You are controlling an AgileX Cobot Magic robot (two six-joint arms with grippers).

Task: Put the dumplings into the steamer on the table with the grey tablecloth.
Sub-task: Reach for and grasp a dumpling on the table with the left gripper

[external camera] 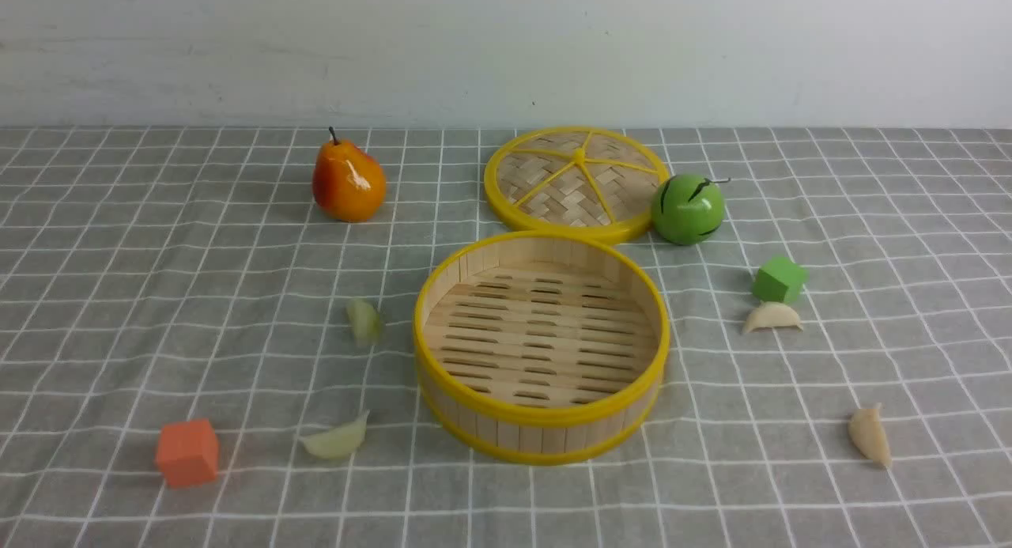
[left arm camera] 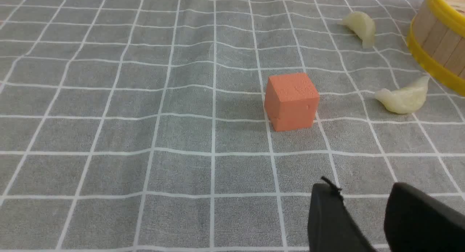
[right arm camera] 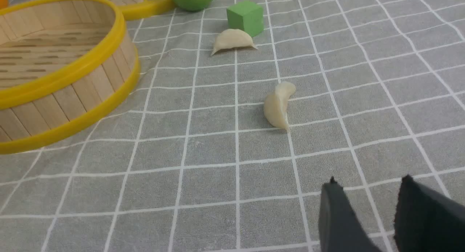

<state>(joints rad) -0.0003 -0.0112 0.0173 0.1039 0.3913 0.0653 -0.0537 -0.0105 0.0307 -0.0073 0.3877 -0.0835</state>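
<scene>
The steamer stands empty mid-table on the grey tablecloth. Two pale greenish dumplings lie left of it, one farther and one nearer. Two cream-white dumplings lie right of it, one by the green cube and one nearer. Neither gripper shows in the front view. My left gripper is open and empty above the cloth, short of the orange cube, with the greenish dumplings beyond. My right gripper is open and empty, short of a cream dumpling; the other lies farther.
The flat woven lid lies behind the steamer. A green ball-shaped toy fruit touches its right rim. A toy pear stands at back left. An orange cube sits front left, a green cube at right.
</scene>
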